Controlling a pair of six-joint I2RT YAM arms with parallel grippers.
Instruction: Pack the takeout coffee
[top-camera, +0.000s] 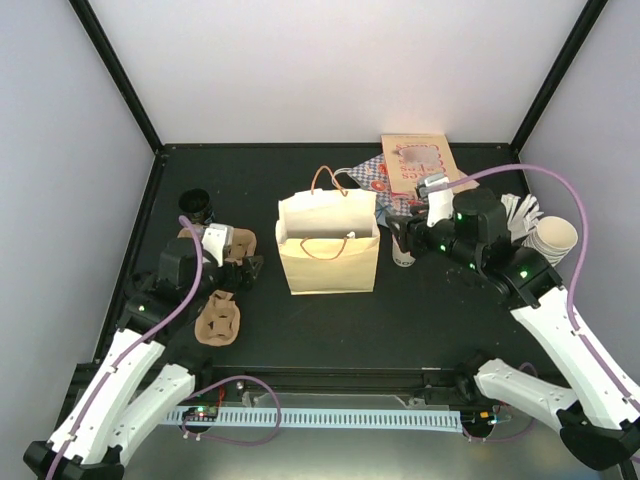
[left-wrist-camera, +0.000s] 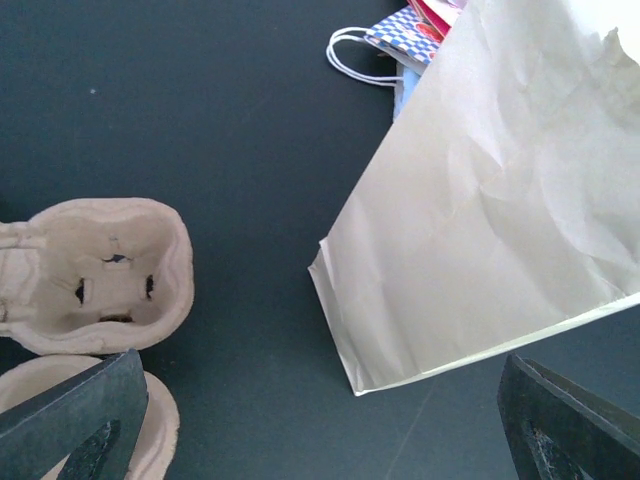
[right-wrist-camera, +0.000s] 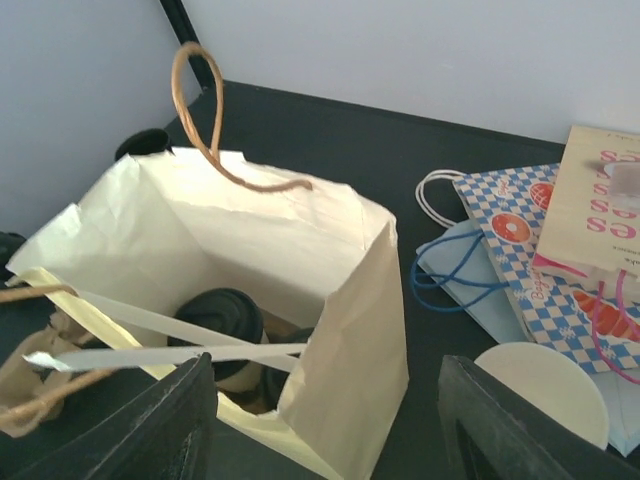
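Note:
The tan paper bag (top-camera: 328, 262) stands open mid-table. In the right wrist view a takeout coffee (right-wrist-camera: 222, 318) with a black lid sits on the floor of the bag (right-wrist-camera: 350, 360), and a second dark lid (right-wrist-camera: 290, 352) shows beside it. An open black container (top-camera: 197, 206) stands at the back left of the table. My right gripper (right-wrist-camera: 325, 430) (top-camera: 402, 234) is open, its fingers in the air to the right of the bag without touching it. Left of the bag, my left gripper (left-wrist-camera: 325, 440) (top-camera: 248, 266) is wide open and holds nothing, well above the table.
Brown moulded cup carriers (top-camera: 218, 320) (left-wrist-camera: 105, 275) lie by the left arm. Patterned flat bags (top-camera: 400, 170) (right-wrist-camera: 530, 250) lie at the back right. Stacked lidless cups (top-camera: 553, 238) lie at the far right. A small white cup (top-camera: 403, 256) stands under my right gripper.

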